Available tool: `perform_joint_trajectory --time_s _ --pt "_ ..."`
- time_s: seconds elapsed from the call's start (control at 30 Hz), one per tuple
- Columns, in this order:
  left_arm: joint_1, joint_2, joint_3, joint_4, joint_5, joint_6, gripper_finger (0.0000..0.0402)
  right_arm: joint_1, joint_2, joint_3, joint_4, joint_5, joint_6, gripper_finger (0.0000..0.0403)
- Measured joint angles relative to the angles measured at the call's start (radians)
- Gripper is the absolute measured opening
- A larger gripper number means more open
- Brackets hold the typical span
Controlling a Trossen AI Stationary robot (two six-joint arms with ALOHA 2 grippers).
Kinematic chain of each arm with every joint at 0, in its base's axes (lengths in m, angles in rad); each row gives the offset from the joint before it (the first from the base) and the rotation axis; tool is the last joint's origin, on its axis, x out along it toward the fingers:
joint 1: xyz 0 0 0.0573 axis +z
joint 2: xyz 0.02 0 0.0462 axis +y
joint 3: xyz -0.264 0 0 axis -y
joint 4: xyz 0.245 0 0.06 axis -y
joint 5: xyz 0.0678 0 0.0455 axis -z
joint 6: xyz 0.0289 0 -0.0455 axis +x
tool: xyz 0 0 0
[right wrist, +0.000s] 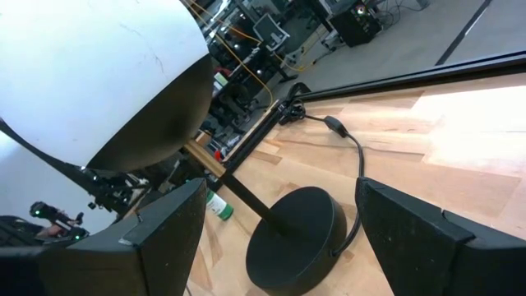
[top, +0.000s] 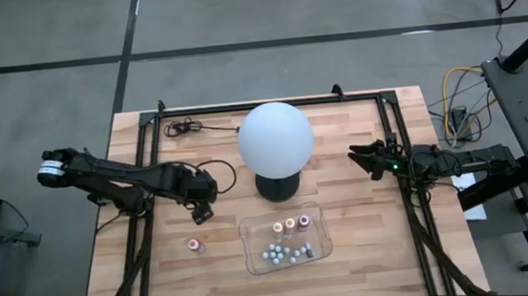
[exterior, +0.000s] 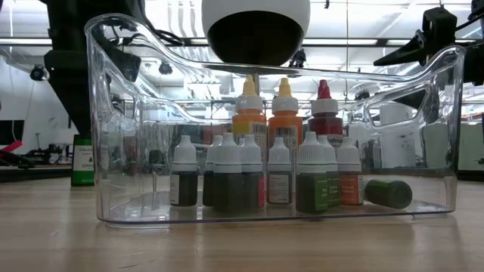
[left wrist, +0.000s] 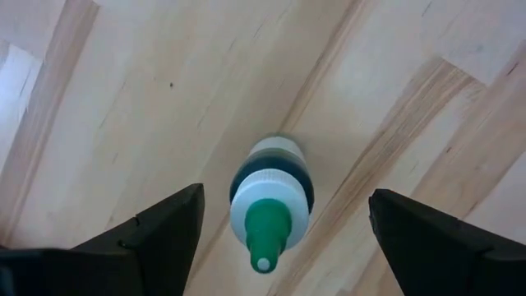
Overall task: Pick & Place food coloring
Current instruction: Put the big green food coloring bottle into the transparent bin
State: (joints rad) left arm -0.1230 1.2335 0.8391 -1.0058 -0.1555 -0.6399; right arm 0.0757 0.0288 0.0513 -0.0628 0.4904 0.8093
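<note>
globe (exterior: pixel 255 26): top cut by low view's edge | tray (top: pixel 252 228) bottles: colours too small from above

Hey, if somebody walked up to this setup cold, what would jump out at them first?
Probably the big white globe lamp on its dark round base at the middle of the wooden table. Next, the clear tray in front of it, packed with small food coloring bottles. Then one lone bottle standing on the bare wood to the tray's left, with the open left gripper poised right above it.
</note>
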Motion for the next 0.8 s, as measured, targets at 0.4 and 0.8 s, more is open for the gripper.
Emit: perform_joint_trajectory --time_s 0.4,0.8 --pt "0.0 0.001 -0.034 0.01 0.0 0.015 0.0268 0.0 0.0 0.0 0.0 0.0 0.0 0.0302" --pt "0.0 0.001 -0.005 0.022 0.008 0.015 0.0266 0.0 0.0 0.0 0.0 0.0 0.0 0.0302"
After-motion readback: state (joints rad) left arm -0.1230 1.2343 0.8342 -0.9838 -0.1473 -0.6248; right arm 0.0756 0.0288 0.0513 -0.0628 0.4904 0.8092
